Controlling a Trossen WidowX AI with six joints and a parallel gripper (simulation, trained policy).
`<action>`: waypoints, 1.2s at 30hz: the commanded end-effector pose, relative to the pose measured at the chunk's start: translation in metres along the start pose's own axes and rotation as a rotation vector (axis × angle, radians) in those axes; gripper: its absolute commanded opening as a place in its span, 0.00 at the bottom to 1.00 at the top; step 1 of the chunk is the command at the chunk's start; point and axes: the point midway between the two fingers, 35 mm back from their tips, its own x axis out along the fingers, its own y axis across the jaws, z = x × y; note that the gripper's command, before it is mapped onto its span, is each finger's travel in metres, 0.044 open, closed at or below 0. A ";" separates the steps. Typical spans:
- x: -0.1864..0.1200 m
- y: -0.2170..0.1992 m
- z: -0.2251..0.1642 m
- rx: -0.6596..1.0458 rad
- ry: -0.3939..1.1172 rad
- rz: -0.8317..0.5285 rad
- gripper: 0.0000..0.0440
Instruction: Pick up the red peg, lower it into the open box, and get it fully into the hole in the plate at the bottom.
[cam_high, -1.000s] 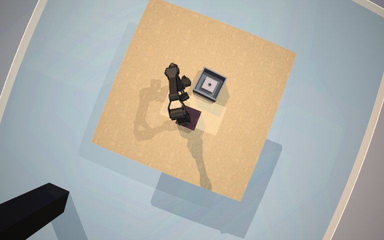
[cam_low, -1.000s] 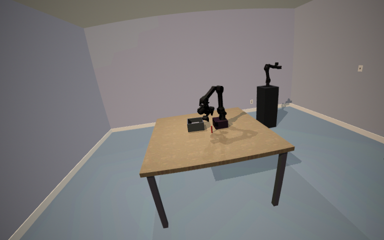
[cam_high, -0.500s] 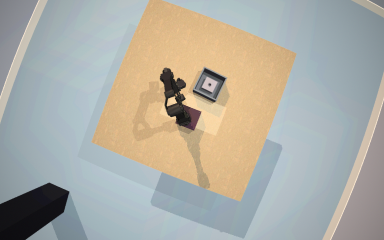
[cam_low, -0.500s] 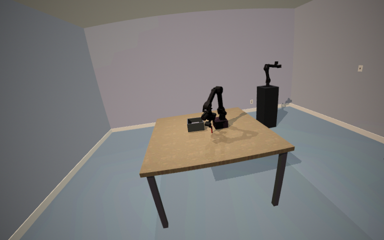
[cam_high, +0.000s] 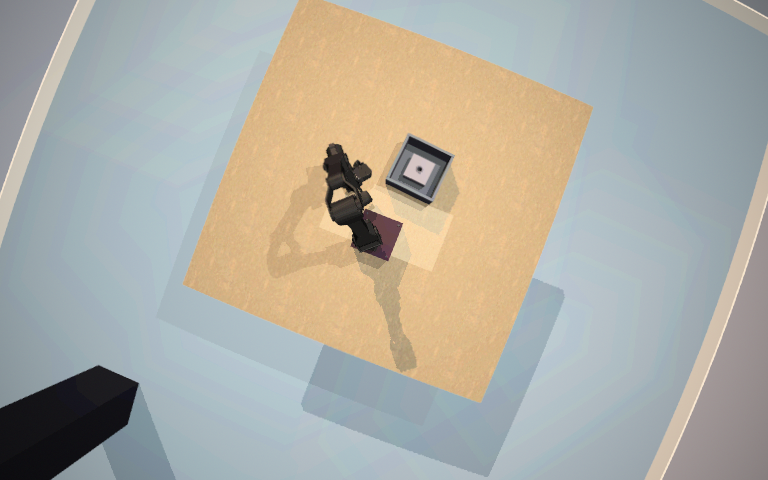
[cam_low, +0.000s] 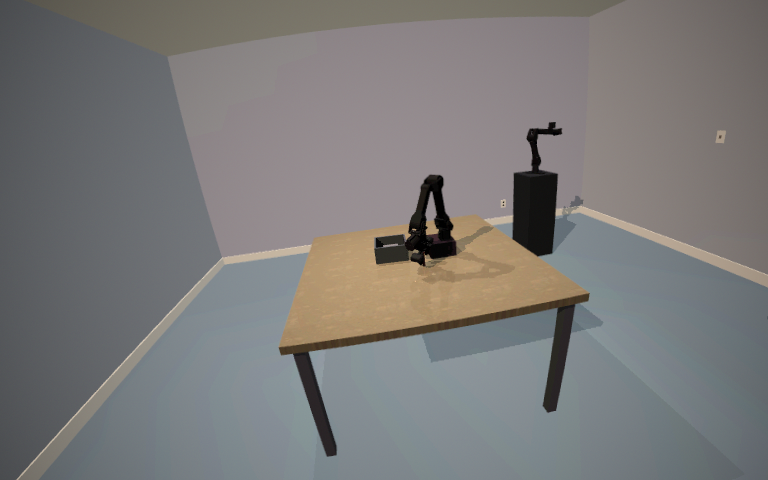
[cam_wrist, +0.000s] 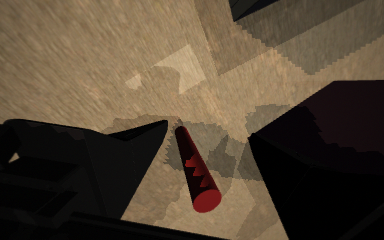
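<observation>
The red peg (cam_wrist: 200, 175) stands upright on the table between my fingers in the wrist view, with a gap on each side. The arm hides it in the top and exterior views. My gripper (cam_high: 365, 184) (cam_low: 421, 251) (cam_wrist: 208, 130) is open, low over the table around the peg, and holds nothing. The open grey box (cam_high: 408, 191) (cam_low: 390, 253) stands beside the gripper. Its corner (cam_wrist: 245, 8) shows at the top of the wrist view. The pale plate (cam_high: 428, 164) lies at the box's bottom, with its dark hole (cam_high: 419, 169) empty.
The arm's dark maroon base block (cam_high: 391, 234) (cam_low: 445, 246) (cam_wrist: 345, 115) stands close to the gripper, behind the right finger in the wrist view. The wooden table (cam_high: 481, 113) (cam_low: 351, 305) carries the box and the arm. A second arm (cam_low: 534, 150) stands on a black pedestal (cam_low: 534, 212) away from the table.
</observation>
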 end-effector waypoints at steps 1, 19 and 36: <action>0.014 -0.001 -0.003 -0.012 0.005 -0.007 0.68; 0.011 -0.011 0.005 -0.017 -0.010 -0.109 0.00; -0.060 -0.020 0.046 0.025 -0.108 -0.110 0.00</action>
